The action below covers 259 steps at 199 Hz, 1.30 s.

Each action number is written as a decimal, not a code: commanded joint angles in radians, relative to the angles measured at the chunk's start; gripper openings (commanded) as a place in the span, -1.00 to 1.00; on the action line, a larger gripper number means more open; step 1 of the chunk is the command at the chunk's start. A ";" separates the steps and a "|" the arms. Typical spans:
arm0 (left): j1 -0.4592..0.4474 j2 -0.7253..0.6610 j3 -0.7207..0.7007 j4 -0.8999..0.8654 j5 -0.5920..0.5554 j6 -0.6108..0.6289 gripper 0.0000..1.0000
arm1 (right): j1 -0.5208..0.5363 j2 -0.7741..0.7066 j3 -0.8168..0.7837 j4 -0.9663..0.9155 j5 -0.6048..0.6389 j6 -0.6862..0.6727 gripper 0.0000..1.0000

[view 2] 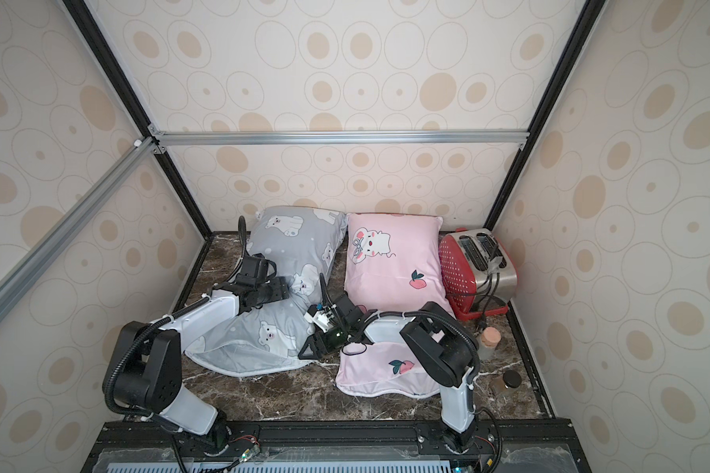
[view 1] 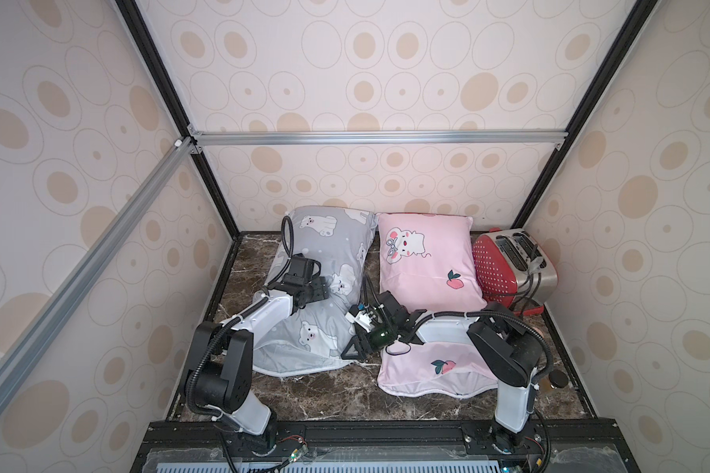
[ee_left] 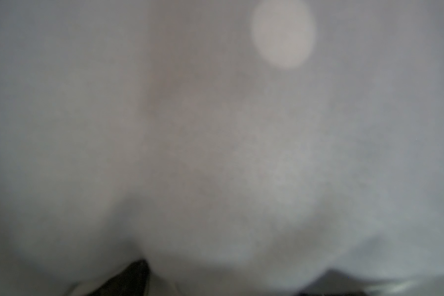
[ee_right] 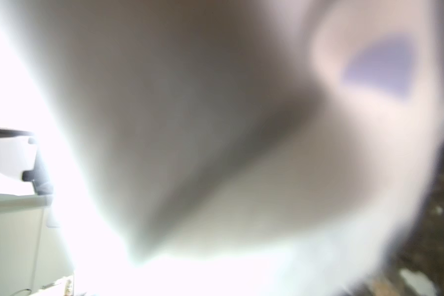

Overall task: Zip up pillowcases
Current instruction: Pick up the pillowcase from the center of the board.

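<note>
Plainly, our left gripper (view 1: 324,293) lies on the grey pillow (view 1: 328,245), pressed into its middle. In the left wrist view its two dark fingertips (ee_left: 136,275) stand well apart with blurred grey cloth between them, so the jaws are spread. Our right gripper (view 1: 355,349) sits low at the grey pillow's near right corner, in the gap between the two pillows. We cannot tell whether its jaws are spread or pinching cloth, since the right wrist view is only blur. Our right arm (view 1: 447,327) reaches across the pink pillow (view 1: 423,266). Both pillows lie side by side on the table (view 1: 324,389), far ends toward the back wall, near ends gaping. A toaster (view 1: 509,266) stands just beside the pink one.
</note>
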 commanded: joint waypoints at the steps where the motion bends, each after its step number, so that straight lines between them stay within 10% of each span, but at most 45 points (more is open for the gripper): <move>1: 0.012 0.047 0.021 0.055 -0.009 0.006 0.69 | 0.003 -0.021 -0.012 0.042 -0.022 0.049 0.19; 259: 0.014 0.068 0.048 0.047 0.005 -0.002 0.71 | 0.017 -0.074 -0.185 0.218 -0.050 0.245 -0.45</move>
